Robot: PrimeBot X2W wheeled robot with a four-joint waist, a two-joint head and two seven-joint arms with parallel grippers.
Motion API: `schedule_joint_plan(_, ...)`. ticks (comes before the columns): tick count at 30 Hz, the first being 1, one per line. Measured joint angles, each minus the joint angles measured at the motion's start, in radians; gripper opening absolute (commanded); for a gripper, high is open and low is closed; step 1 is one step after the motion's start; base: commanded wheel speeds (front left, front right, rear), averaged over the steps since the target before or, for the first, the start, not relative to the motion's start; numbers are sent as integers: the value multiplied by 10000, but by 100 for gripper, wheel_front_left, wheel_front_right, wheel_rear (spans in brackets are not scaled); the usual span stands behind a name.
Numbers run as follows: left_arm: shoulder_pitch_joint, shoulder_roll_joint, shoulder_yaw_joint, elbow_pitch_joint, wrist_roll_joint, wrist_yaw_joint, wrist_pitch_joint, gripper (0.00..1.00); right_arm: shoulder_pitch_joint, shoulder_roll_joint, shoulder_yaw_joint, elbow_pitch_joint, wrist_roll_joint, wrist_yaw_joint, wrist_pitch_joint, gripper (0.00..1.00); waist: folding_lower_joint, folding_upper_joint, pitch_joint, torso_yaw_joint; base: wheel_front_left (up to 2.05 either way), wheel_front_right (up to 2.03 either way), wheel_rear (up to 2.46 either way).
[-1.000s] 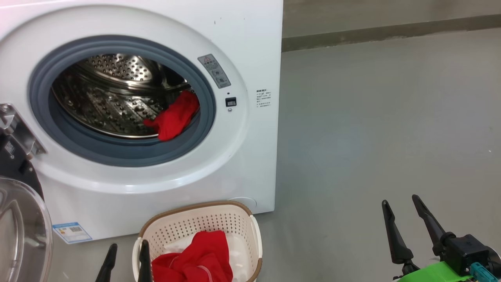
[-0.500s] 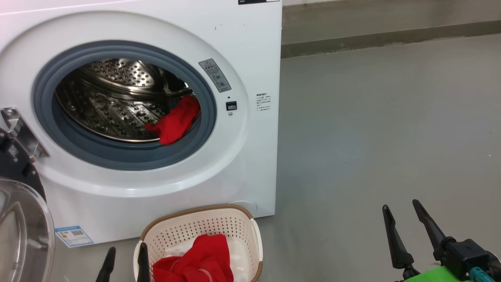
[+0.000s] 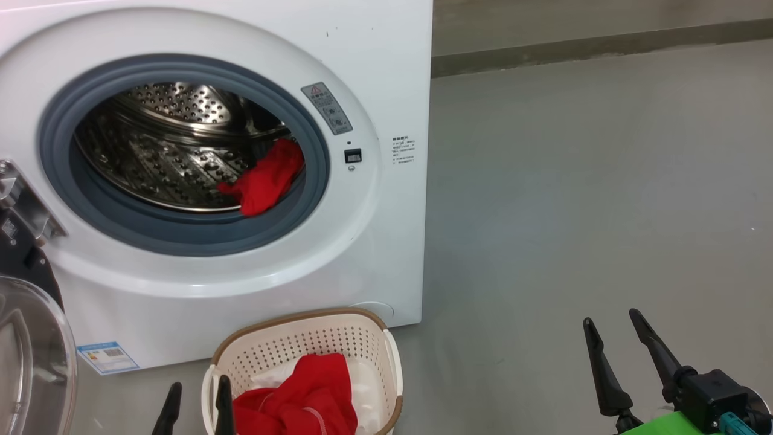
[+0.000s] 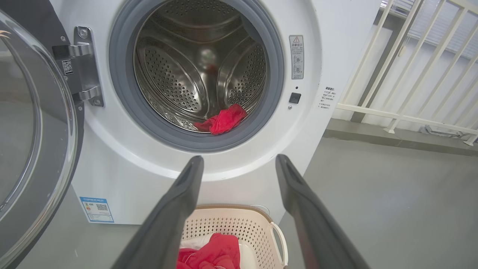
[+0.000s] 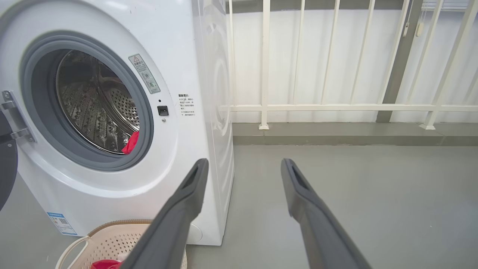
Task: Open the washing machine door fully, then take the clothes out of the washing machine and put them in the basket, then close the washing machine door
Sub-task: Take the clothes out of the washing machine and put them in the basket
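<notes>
The white washing machine (image 3: 374, 66) stands with its door (image 3: 30, 356) swung wide to the left, glass bowl facing out. A red piece of the clothes (image 3: 266, 178) lies at the lower right of the steel drum, against the grey gasket (image 4: 220, 121). The cream basket (image 3: 302, 344) sits on the floor before the machine with red and white clothes (image 3: 302, 399) inside. My left gripper (image 3: 196, 399) is open just above the basket's left rim, holding nothing (image 4: 239, 164). Over bare floor, my right gripper (image 3: 610, 326) is open and empty.
Grey floor (image 3: 574, 181) stretches to the right of the machine. A white railing (image 5: 336, 107) on a low kerb runs behind it. The door hinge (image 4: 80, 63) sits at the opening's left side.
The head view wobbled slightly up and back down. Both grippers stay open in about the same places; the clothes have not moved.
</notes>
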Motion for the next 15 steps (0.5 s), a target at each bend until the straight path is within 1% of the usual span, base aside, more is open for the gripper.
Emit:
schedule_joint_plan(5, -23, -8, -52, -46, -15, 102, 13, 100, -5, 0, -12, -13, 0, 0, 0, 100, 0, 0, 214, 24, 0, 0, 0)
schedule_joint_plan(8, -116, -36, -52, -50, -272, 132, 23, 100, -10, 0, -10, -13, -2, 0, 0, 100, 0, 0, 368, 63, 0, 0, 0)
schedule_joint_plan(15, -756, -40, -50, -123, -345, 209, 102, 100, -61, 2, -35, -176, -12, 0, 0, 100, 0, 0, 889, 130, 0, 0, 0)
